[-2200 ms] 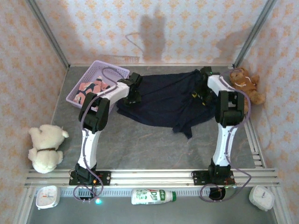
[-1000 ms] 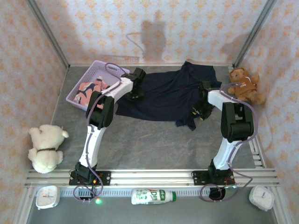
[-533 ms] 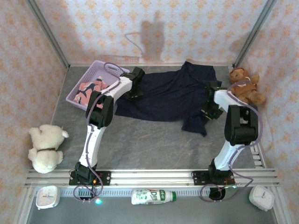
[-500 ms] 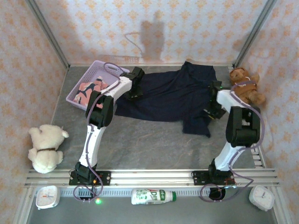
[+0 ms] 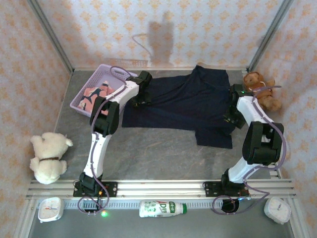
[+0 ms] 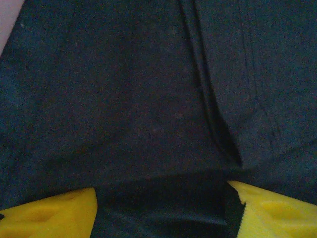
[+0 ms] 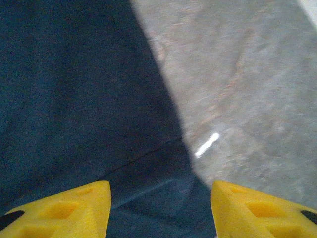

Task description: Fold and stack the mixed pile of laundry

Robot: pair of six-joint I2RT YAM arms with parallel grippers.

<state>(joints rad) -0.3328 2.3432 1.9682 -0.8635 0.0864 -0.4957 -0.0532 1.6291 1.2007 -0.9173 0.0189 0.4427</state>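
The large garment [image 5: 183, 101] at centre is showing plain dark navy; at upper left, the shark-print garment [image 5: 96, 93] is glowing salmon-pink inside the lavender basket [image 5: 83, 89].

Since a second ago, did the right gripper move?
Yes. The right gripper slid to the right, ending nearer the brown bear, which stayed put.

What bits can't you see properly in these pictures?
Left wrist view: the left fingers, mostly cut off by the bottom edge.
Right wrist view: the pale streak on the table, too blurred to name.
Top view: the shark-print garment, half hidden by the basket wall and the left arm.
Top view: the brown teddy bear, partly behind the right arm.
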